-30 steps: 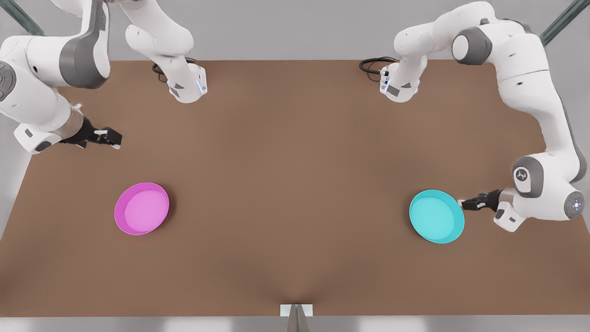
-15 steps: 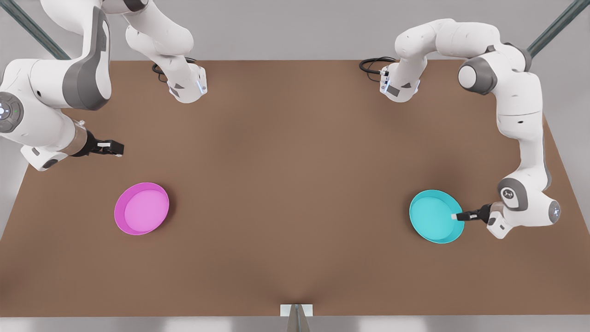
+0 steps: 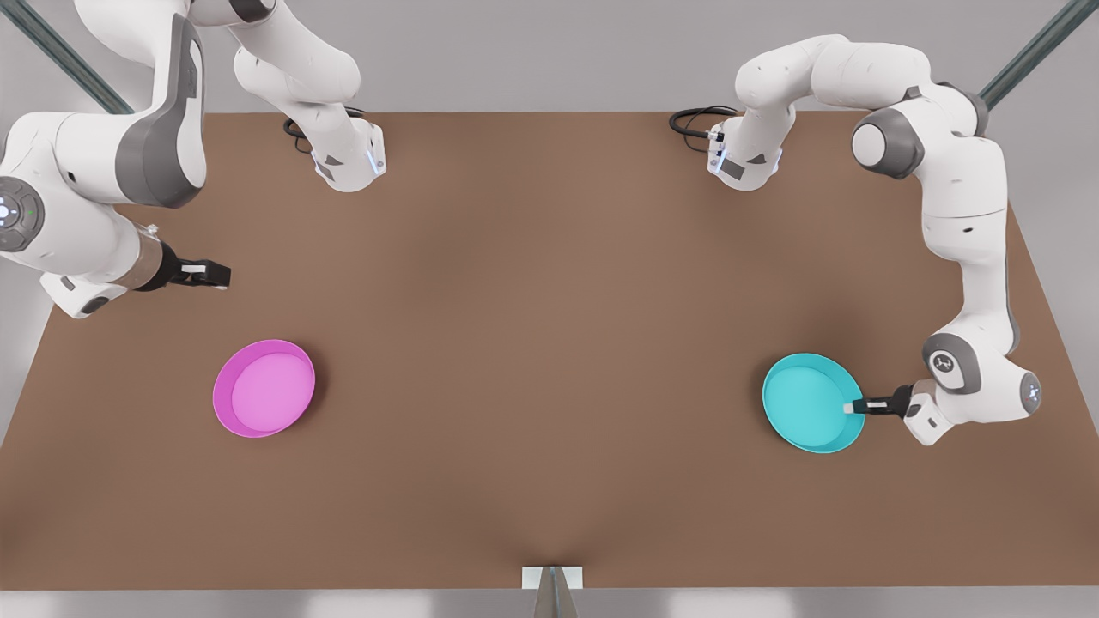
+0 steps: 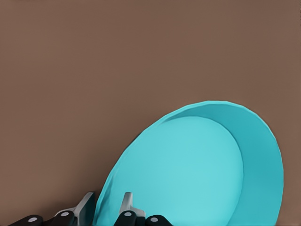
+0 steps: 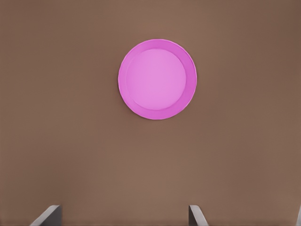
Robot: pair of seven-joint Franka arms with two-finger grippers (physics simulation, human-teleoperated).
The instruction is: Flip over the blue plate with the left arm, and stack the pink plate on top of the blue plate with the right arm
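Flip not yet done: left gripper [image 3: 853,408] open around rim of blue plate [image 3: 807,403], still face up on table [image 3: 549,343]. Right gripper [image 3: 210,275] waiting, fingers spread, near untouched pink plate [image 3: 264,388]. Stacking left.

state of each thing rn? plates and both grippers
blue plate: right side up on the table, rim between the left gripper's fingers
pink plate: right side up, flat on the table, untouched
left gripper: at the blue plate's rim, one finger inside and one outside
right gripper: open, in the air away from the pink plate, waiting
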